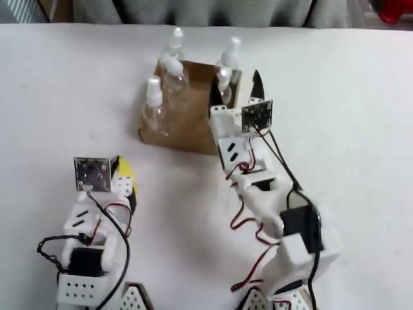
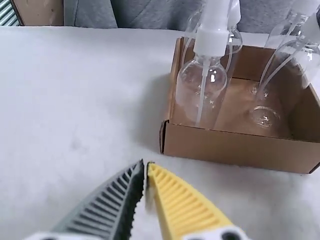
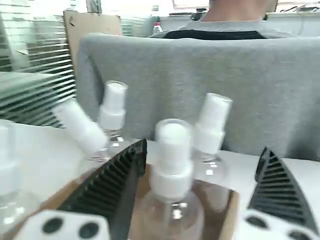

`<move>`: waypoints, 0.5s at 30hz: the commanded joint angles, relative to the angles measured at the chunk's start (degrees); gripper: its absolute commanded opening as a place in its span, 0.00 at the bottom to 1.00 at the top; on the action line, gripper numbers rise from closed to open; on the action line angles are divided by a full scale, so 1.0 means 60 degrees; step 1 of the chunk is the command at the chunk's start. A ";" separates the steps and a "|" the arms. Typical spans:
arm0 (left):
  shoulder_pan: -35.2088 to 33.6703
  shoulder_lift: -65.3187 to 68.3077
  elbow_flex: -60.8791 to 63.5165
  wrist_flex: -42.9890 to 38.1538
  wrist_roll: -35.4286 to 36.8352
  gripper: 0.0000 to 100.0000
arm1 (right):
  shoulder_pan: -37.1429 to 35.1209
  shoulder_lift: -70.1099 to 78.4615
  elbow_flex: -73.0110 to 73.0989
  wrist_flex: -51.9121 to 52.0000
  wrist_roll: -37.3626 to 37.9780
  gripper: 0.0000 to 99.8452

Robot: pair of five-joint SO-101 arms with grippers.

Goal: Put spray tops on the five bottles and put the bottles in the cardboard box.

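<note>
— High view?
— Five clear plastic bottles, white spray tops fitted, sit in the brown cardboard box; probably nearly finished.
— Left wrist?
— Left gripper pinched together, empty, near box.
— Right wrist?
— Right gripper spread astride one bottle.

Five bottles, five spray tops fitted one apiece, one cardboard box, all ahead of two claws: left claw, right claw
</note>
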State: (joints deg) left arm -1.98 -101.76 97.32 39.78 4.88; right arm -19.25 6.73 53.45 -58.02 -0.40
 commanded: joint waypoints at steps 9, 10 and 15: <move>-0.0095 0.0081 -0.0029 0.0073 -0.0161 0.02 | -0.0740 -0.3978 0.2051 0.0755 -0.0088 0.27; -0.0095 0.0081 -0.0029 0.0073 -0.0161 0.02 | -0.0711 -0.4359 0.2154 0.1150 -0.0088 0.24; -0.0081 0.0081 -0.0029 0.0073 -0.0161 0.02 | -0.0593 -0.6410 0.2886 0.2513 -0.0073 0.05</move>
State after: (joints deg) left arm -1.98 -101.76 97.32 39.78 4.35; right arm -23.47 -23.78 69.98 -45.98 -0.40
